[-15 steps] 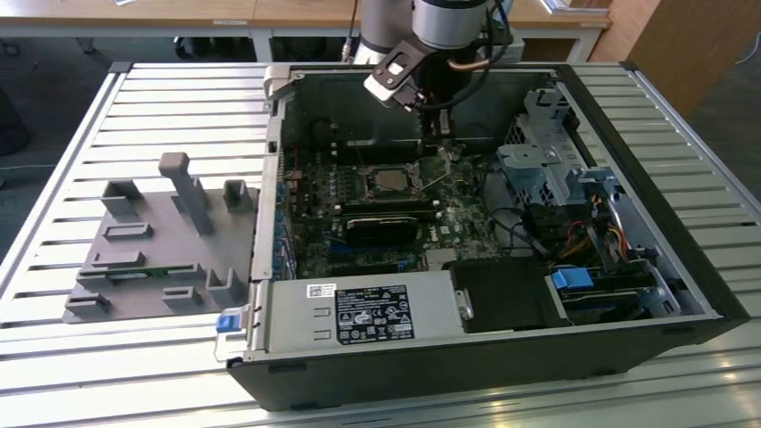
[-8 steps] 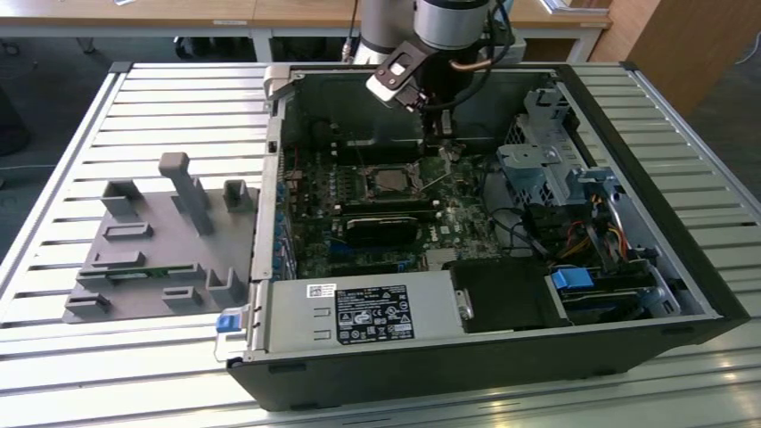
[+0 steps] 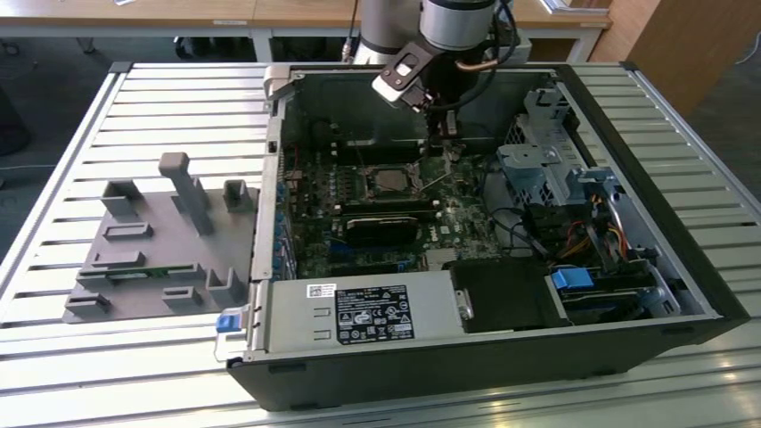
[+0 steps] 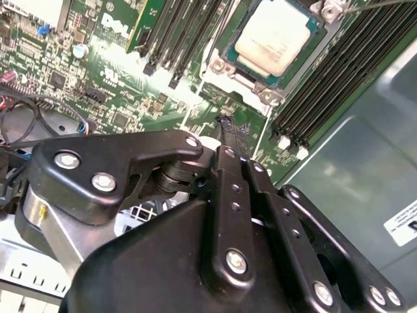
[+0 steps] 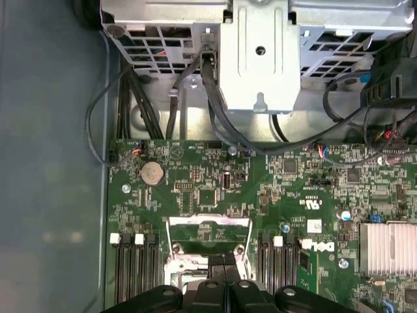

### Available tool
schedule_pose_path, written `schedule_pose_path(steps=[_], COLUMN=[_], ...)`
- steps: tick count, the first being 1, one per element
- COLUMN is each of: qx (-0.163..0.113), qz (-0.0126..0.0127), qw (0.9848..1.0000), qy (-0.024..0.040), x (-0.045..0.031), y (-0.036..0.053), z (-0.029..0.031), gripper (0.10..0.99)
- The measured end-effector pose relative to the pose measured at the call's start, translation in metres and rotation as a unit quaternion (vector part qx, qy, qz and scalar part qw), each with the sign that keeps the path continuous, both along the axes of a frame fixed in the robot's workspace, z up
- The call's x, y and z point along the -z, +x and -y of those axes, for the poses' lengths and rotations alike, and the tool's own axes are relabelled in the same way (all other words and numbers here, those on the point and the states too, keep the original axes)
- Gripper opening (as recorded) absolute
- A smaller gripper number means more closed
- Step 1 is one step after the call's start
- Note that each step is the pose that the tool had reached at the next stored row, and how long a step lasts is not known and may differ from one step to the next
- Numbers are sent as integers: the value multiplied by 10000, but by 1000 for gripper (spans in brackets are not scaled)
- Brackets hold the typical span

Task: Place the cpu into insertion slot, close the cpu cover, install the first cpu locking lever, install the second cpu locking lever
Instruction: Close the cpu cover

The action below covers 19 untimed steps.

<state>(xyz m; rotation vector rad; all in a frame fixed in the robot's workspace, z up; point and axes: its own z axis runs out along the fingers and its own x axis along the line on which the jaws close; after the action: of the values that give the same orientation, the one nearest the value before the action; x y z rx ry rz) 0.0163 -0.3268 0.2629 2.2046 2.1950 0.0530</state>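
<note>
Noted claw [image 4: 227,124] hanging inside open computer case [image 3: 476,379], above green circuit board [image 5: 208,176]. Fingers [image 4: 229,169] pressed together, nothing visible between them. Found chip [image 4: 277,36] seated in socket [image 4: 242,77], silver top up, just beyond claw tip and clear of it. Saw cover [image 5: 208,220] tilted up off chip, just ahead of claw in first wrist view.

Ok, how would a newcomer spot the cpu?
Inside the open computer case, find the green motherboard. Between its two banks of long black memory slots lies the cpu, the only smooth, pale silvery square among dark parts.
</note>
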Motion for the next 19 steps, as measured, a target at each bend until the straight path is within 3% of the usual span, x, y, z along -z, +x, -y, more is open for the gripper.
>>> schedule_pose_path(steps=[6, 12, 19], qx=[0, -1, -44], qz=[-14, -94, -102], qw=[10000, 10000, 9999], qy=[0, -4, -11], x=[19, 47, 78], y=[129, 272, 308], z=[-4, -22, -76], gripper=[122, 122, 122])
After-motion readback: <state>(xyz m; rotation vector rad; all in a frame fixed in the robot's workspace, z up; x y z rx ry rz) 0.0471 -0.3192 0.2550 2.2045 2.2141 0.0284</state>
